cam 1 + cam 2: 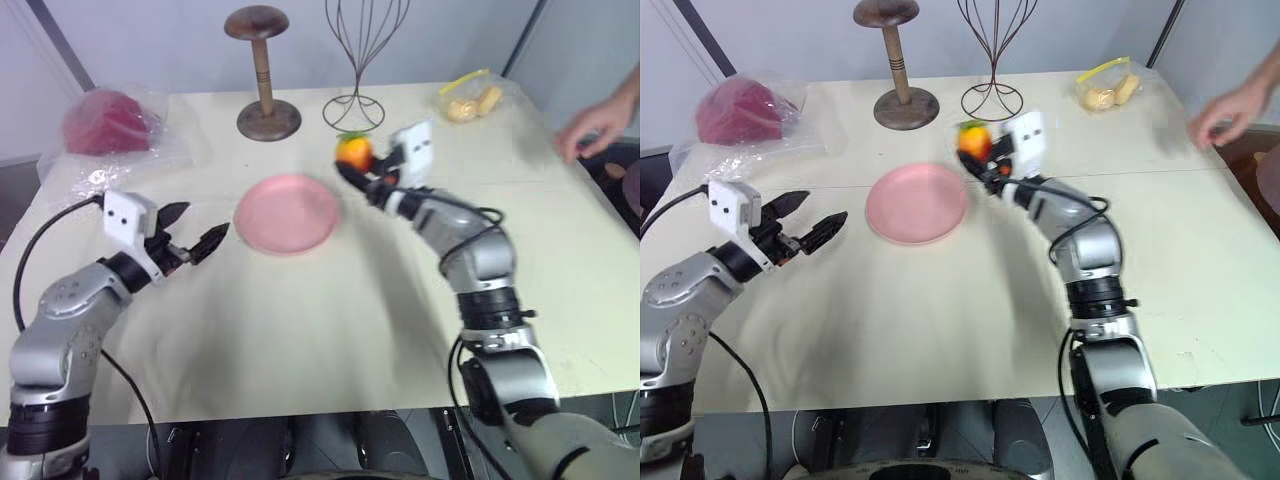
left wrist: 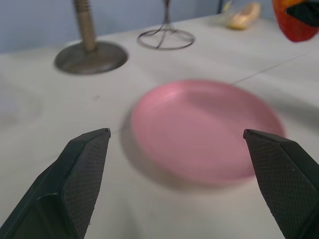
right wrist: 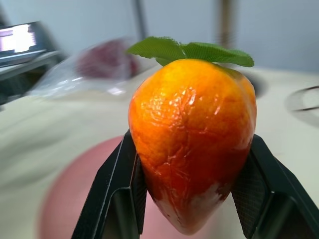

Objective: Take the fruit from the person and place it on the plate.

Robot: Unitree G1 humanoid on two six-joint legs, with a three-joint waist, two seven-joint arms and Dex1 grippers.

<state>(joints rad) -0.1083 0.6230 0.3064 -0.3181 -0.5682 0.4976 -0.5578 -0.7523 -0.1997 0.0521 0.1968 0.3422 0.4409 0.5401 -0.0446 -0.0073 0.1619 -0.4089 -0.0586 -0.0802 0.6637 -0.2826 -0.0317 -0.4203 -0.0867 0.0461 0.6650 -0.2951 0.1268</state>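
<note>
One fruit (image 3: 192, 144), orange-red, green leaf top, clamped between my right gripper (image 1: 357, 172) fingers, held in air just beside far-right rim of pink plate (image 1: 287, 214). My left gripper (image 1: 192, 236) fingers spread wide apart, holding nothing, hovering just left of plate. Person's hand (image 1: 592, 128) over table's far right edge, well apart from fruit. Wooden stand (image 1: 264, 75) and wire stand (image 1: 358, 60) behind plate.
</note>
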